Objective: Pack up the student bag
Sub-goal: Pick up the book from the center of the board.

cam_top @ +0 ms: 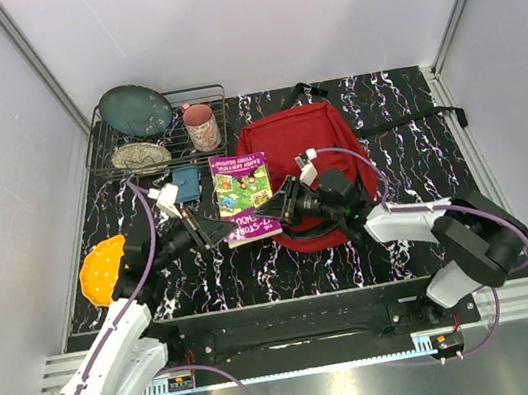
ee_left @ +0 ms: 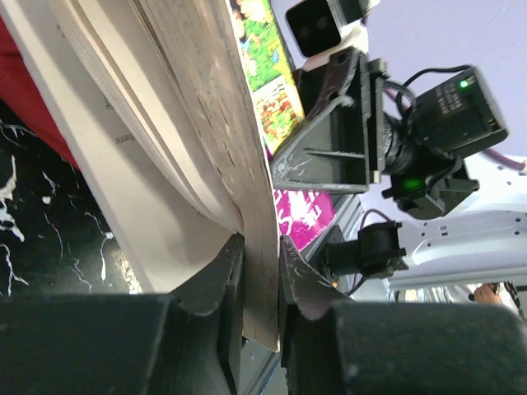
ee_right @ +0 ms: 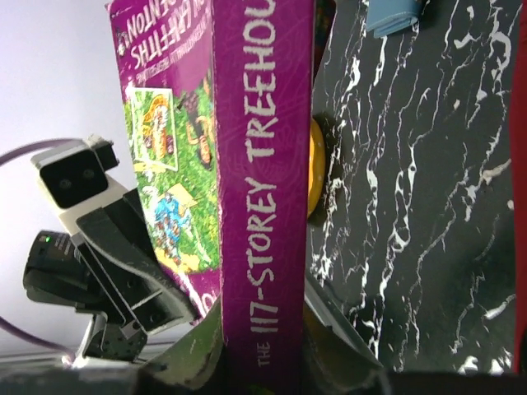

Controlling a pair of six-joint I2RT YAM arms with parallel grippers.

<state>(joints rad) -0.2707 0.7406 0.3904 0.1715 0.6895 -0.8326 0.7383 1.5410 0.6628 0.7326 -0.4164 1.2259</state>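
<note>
The student bag (cam_top: 300,141) is your target, but start near. The left gripper (ee_left: 259,255) is clenched on the page edge of the book (cam_top: 244,196), and the right gripper (ee_right: 263,329) is clamped on its spine. Release one side before you carry. Beyond the book, the bag lies flat in the middle of the bench (cam_top: 417,141). Its long axis runs near to far, with the handle end pointing at the back wall.

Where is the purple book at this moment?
In the top view the purple book is mid-table, just left of the student bag, gripped between the left tool at its page edge and the right tool at its spine.
</note>
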